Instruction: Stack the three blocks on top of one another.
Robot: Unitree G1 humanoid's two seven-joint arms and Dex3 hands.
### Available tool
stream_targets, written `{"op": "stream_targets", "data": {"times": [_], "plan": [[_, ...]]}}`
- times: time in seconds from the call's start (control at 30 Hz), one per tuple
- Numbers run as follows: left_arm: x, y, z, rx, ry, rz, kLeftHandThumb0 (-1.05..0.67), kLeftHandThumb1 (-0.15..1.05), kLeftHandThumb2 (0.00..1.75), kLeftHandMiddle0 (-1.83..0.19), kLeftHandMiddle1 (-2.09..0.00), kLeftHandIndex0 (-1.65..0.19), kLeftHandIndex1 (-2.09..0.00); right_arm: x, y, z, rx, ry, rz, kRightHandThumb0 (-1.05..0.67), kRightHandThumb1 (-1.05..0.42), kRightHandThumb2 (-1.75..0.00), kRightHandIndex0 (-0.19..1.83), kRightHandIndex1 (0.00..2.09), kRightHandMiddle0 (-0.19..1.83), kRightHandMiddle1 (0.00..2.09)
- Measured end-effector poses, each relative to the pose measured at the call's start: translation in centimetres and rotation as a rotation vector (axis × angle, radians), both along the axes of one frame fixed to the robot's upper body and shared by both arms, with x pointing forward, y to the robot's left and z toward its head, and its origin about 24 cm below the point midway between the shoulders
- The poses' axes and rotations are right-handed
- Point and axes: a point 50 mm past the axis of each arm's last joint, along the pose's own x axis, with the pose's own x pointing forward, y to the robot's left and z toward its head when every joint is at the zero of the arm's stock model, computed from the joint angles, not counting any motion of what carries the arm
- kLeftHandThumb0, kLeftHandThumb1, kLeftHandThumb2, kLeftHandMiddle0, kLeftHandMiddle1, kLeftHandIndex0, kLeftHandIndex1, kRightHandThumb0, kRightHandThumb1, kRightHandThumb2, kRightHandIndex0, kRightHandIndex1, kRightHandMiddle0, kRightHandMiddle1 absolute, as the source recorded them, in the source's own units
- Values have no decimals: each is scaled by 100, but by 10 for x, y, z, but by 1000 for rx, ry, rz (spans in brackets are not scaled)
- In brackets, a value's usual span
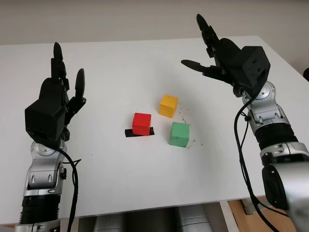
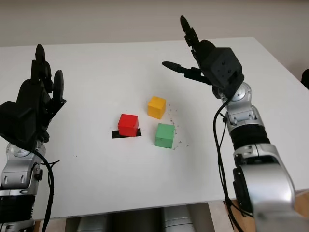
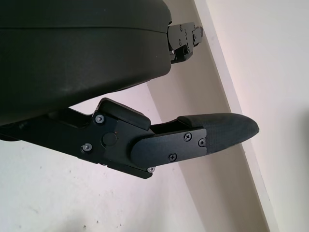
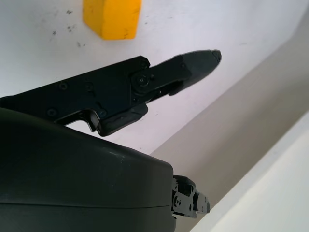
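Three blocks sit apart near the middle of the white table [image 1: 120,72]. A red block [image 1: 142,123] stands on a strip of black tape [image 1: 139,133]. The yellow block [image 1: 168,105] lies behind and to its right and also appears in the right wrist view [image 4: 112,17]. The green block [image 1: 179,134] is at the front right. My left hand [image 1: 65,84] is raised above the table's left side, open and holding nothing. My right hand [image 1: 205,48] hovers open above the table, behind and to the right of the yellow block.
The table's front edge [image 1: 145,210] runs close to me. A pale wall [image 1: 145,19] rises behind the far edge. Small dark specks [image 1: 186,116] mark the surface around the yellow and green blocks.
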Motion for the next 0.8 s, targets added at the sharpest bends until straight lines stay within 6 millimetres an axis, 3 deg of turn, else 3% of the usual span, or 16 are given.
{"op": "stream_targets", "data": {"times": [0.13, 0.23, 0.37, 0.53, 0.8], "plan": [[0, 0, 0, 9, 3, 3, -80, 105, 64, 19, -4, 17, -5, 1, 4, 16, -167, -80, 46, -55, -81, -2, 17, 21, 14, 19], [0, 0, 0, 19, 3, 7, -80, 105, 64, 18, -5, 16, -5, 2, 9, 25, -273, -128, 69, -57, -78, -3, 26, 29, 22, 23], [0, 0, 0, 20, 6, 14, -81, 105, 65, 17, -6, 16, -6, 4, 18, 32, -575, -168, 95, -55, -80, -6, 13, 26, 26, 20], [-1, 1, 0, 30, 10, 24, -80, 105, 66, 17, -5, 16, -5, 5, 25, 34, -905, -283, 118, -55, -79, -5, 13, 15, 41, 20], [-1, 2, 0, 58, 19, 53, -79, 105, 67, 16, -6, 15, -6, 6, 33, 32, -1132, -410, 162, -57, -81, -6, -5, 3, 53, 20]]}}
